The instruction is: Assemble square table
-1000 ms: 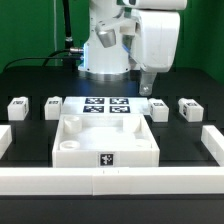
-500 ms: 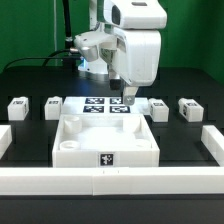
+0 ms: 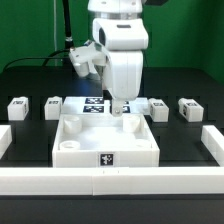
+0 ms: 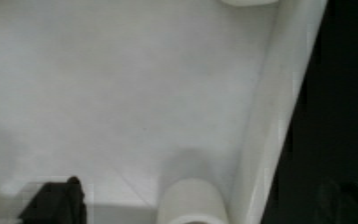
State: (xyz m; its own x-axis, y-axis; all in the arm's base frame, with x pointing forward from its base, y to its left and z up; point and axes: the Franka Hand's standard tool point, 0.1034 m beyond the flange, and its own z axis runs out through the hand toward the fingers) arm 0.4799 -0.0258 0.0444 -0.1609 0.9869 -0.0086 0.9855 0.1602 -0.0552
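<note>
Hovering over square tray [image 3: 84, 149], claw [image 3: 118, 107] spread, empty.

Items off the task, as I am seeing them from my desk:

1. Table [image 3: 25, 88]: black, carrying everything.
2. Marker board [image 3: 93, 104]: lying flat mid-table, its tags partly showing.
3. Front rail [image 3: 50, 181]: long, white, running along the near edge.
4. Left side rail [image 3: 4, 140] and right side rail [image 3: 212, 140]: white, flanking at the exterior view's edges.
5. Black cable [image 3: 40, 59]: trailing across the far table.
6. Green backdrop [image 3: 20, 30]: standing behind.
</note>
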